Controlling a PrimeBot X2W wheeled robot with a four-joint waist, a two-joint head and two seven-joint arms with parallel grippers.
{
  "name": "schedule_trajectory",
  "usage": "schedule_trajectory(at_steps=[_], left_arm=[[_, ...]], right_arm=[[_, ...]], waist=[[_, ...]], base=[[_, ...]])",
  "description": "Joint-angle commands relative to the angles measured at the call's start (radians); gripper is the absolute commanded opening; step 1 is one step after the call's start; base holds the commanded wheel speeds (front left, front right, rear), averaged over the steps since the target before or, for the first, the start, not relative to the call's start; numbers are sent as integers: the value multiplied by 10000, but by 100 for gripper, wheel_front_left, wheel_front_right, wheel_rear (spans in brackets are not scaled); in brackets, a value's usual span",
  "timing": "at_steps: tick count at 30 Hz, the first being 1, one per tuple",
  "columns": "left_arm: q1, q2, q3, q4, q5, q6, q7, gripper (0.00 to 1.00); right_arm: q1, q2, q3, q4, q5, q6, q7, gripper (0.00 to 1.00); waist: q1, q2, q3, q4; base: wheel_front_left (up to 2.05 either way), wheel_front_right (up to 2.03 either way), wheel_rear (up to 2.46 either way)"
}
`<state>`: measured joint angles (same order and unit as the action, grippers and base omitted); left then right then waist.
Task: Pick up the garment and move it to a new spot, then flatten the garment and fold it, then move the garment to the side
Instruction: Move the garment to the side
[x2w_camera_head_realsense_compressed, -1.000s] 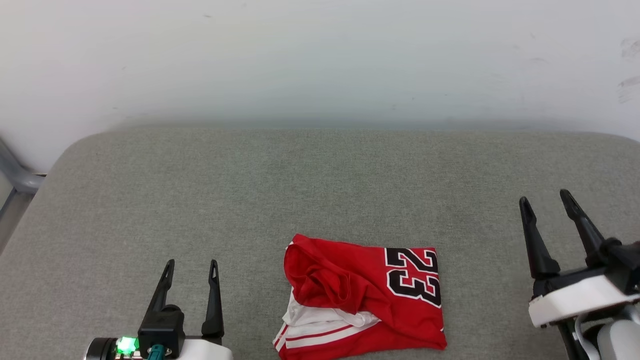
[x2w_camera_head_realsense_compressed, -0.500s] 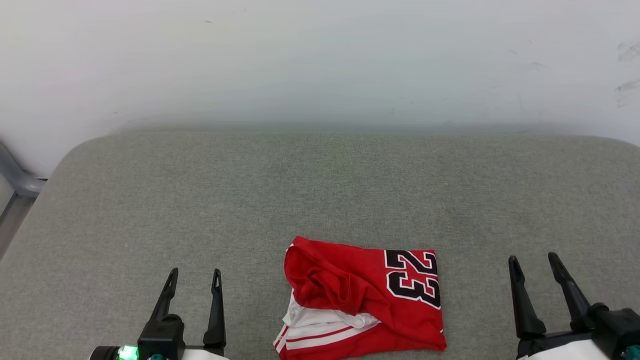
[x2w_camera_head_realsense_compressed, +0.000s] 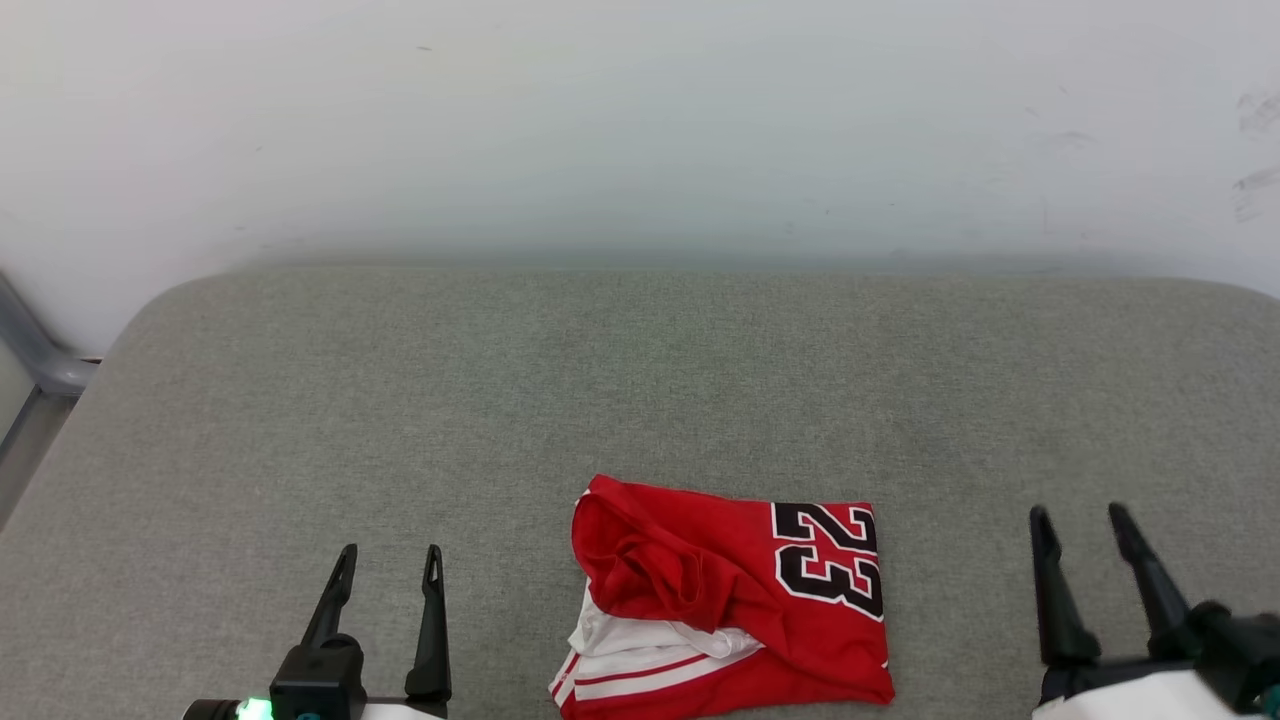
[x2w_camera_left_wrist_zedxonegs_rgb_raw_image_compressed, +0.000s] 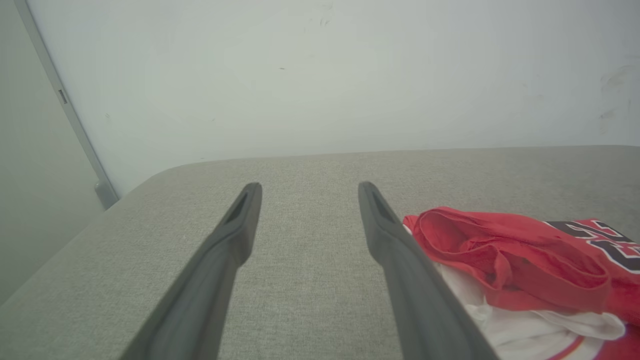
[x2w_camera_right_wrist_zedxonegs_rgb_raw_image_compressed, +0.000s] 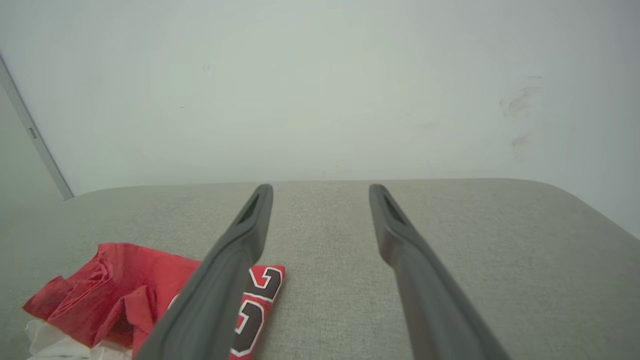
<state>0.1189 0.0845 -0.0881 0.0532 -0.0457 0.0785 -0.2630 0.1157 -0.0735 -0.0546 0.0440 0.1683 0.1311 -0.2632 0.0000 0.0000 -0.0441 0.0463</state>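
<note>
The garment (x2w_camera_head_realsense_compressed: 740, 600) lies folded into a rough rectangle near the front middle of the grey cushioned surface (x2w_camera_head_realsense_compressed: 640, 380). It is red, with a black "23" on its right part and white striped fabric poking out at the lower left. My left gripper (x2w_camera_head_realsense_compressed: 389, 552) stands open at the lower left, apart from the cloth. My right gripper (x2w_camera_head_realsense_compressed: 1080, 514) is open at the lower right, also clear of it. In the left wrist view the garment (x2w_camera_left_wrist_zedxonegs_rgb_raw_image_compressed: 520, 255) sits right of my open fingers (x2w_camera_left_wrist_zedxonegs_rgb_raw_image_compressed: 235, 235). The right wrist view has the garment (x2w_camera_right_wrist_zedxonegs_rgb_raw_image_compressed: 125, 290) at lower left, partly behind one finger (x2w_camera_right_wrist_zedxonegs_rgb_raw_image_compressed: 240, 250).
A pale wall (x2w_camera_head_realsense_compressed: 640, 120) rises behind the rounded back edge of the surface. A grey metal frame (x2w_camera_head_realsense_compressed: 40, 360) stands at the far left beyond the surface's left edge. Bare cushion stretches behind and to both sides of the garment.
My right gripper dropped from mid-right down to the lower right corner, still open. The left gripper barely moved. The garment lies as before.
</note>
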Motion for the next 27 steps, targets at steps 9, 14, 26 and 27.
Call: schedule_trajectory(at_steps=[9,14,26,27], left_arm=[[-48,-73,60,48,79,-68,-20,100],[-120,-88,55,111,132,-75,-20,100],[-271,-129,-17,155,195,-133,-20,100],[-288,-134,-35,154,200,-135,-20,100]], right_arm=[[-2296,-1159,-199,-163,1062,-8,505,100],[-3688,-2052,380,-37,1748,-10,1660,100],[-5097,-3227,2818,1645,4158,-10,6609,100],[-5080,-3258,2941,1810,4340,-10,6921,100]], waist=[[0,0,87,84],[0,0,131,167],[0,0,343,451],[0,0,380,489]], base=[[0,0,0],[0,0,0],[0,0,0],[0,0,0]])
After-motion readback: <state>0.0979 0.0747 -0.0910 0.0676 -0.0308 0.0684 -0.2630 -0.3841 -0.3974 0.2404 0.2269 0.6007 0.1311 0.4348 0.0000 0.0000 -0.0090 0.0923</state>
